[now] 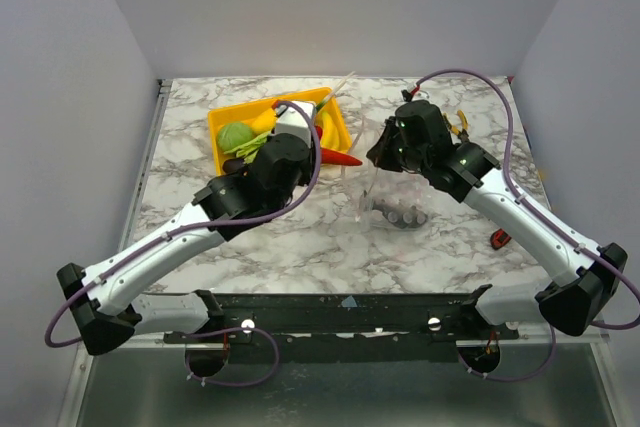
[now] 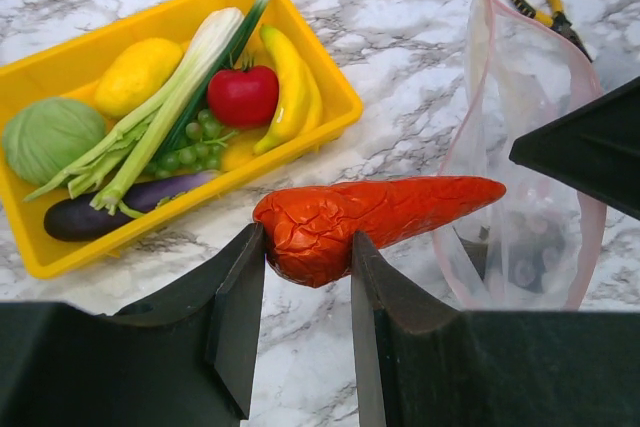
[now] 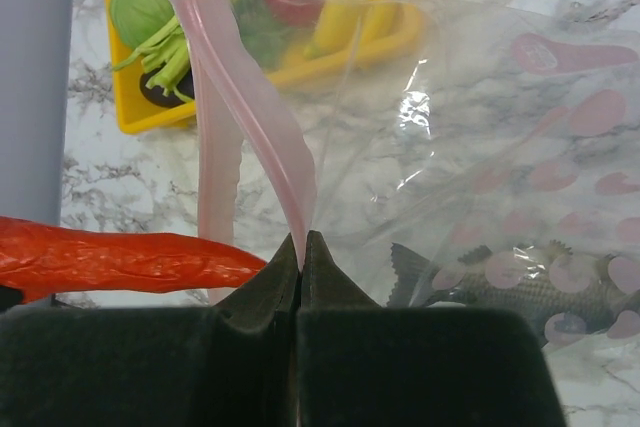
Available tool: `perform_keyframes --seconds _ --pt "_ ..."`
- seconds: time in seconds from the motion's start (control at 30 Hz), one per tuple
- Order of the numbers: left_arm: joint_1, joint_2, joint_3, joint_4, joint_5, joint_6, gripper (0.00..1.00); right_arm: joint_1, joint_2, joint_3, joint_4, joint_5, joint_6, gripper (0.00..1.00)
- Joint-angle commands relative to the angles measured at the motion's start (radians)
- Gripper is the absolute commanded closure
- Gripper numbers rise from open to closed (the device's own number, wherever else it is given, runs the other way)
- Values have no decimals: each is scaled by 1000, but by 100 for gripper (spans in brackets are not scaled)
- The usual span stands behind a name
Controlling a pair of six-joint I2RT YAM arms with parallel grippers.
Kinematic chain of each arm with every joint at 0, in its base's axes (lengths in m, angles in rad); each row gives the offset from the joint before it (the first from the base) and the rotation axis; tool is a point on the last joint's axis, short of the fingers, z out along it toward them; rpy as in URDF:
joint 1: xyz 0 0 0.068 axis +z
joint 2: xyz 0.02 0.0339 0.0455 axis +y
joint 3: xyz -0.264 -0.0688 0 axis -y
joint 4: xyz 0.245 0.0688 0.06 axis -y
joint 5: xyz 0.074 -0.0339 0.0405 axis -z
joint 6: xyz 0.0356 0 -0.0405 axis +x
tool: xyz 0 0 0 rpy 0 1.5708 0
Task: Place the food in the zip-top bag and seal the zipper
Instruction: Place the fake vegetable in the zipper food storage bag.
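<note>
My left gripper [image 2: 305, 257] is shut on the thick end of an orange carrot [image 2: 370, 219], held above the table with its tip pointing at the zip-top bag [image 2: 525, 177]. My right gripper [image 3: 302, 247] is shut on the bag's pink zipper [image 3: 255, 117] and holds one lip up, so the mouth stands open toward the carrot [image 3: 120, 257]. A grey fish [image 3: 520, 287] lies inside the bag [image 1: 385, 192]. The yellow tray [image 2: 60, 247] holds green cabbage [image 2: 50, 137], leeks [image 2: 170, 97], a red round fruit [image 2: 243, 95] and a banana [image 2: 285, 87].
The tray [image 1: 335, 127] also holds a lemon [image 2: 138, 72], green grapes and an aubergine [image 2: 100, 209]. Yellow-handled pliers [image 2: 545, 2] lie behind the bag. A small red object [image 1: 500, 238] lies at the right on the marble table.
</note>
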Motion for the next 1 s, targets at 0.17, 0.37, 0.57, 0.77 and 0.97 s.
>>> perform_keyframes --seconds 0.17,0.37,0.57,0.77,0.97 --pt "-133 167 183 -88 -319 131 100 -5 10 30 39 -10 84 99" --pt "-186 299 304 -198 -305 124 100 -4 -9 7 84 -26 126 99" --pt "-191 387 404 -289 -183 16 100 -5 -53 -52 161 -42 209 99" --pt "-198 434 437 -289 -127 -29 100 -5 -89 -88 205 -27 259 99" --pt "-190 438 430 -259 10 -66 100 -4 -97 -98 209 -25 261 99"
